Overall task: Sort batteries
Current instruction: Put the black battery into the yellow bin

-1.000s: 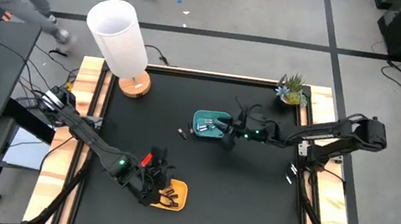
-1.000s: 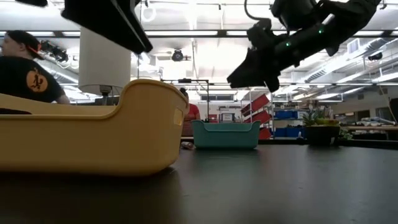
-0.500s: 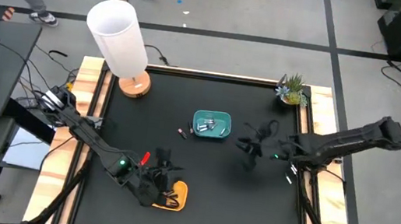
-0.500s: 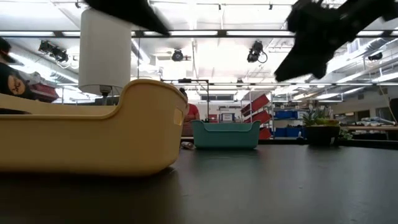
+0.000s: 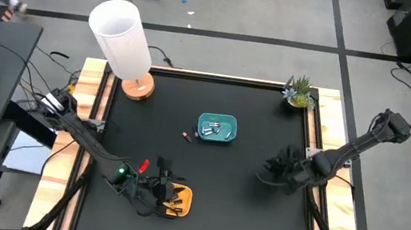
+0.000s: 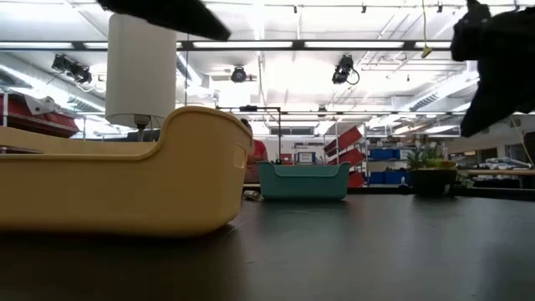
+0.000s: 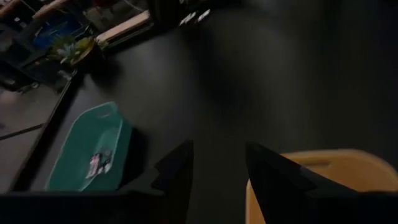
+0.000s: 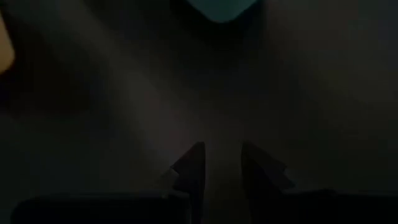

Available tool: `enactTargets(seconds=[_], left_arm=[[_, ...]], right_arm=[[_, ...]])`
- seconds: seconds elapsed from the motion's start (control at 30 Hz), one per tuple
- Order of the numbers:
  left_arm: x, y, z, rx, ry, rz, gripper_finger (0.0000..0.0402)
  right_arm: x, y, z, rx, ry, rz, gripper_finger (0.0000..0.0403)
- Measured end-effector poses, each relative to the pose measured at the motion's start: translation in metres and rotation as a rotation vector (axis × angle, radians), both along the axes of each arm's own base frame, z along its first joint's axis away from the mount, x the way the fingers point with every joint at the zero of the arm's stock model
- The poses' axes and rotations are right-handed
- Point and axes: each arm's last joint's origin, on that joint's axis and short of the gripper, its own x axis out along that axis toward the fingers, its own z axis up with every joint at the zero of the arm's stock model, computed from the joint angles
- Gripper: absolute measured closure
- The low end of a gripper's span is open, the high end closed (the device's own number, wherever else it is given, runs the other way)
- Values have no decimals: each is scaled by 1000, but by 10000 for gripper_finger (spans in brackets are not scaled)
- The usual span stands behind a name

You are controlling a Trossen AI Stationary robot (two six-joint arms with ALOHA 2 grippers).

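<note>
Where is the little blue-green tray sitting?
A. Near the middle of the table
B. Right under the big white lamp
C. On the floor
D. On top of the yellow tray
A: from above, the blue-green tray rests on the black table near its middle, apart from the lamp at the back corner and the yellow tray at the front edge.

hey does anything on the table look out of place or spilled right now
One thing stands out: a small loose battery lies on the black table just left of the teal tray, outside both trays. The other batteries sit inside the teal tray and the yellow tray. Nothing looks tipped or damaged.
</note>
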Motion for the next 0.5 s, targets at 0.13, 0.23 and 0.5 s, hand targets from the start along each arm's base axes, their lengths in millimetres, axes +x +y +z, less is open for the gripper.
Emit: enactTargets(seconds=[0.13,0.23,0.5], left_arm=[[-13,12,7,3,58,59,241],[-20,27,14,-11,102,109,241],[-34,62,27,-62,141,203,241]], right_arm=[[6,17,-2,-24,-92,35,312],[16,31,-1,-80,-216,91,312],[57,59,14,-430,-515,192,312]])
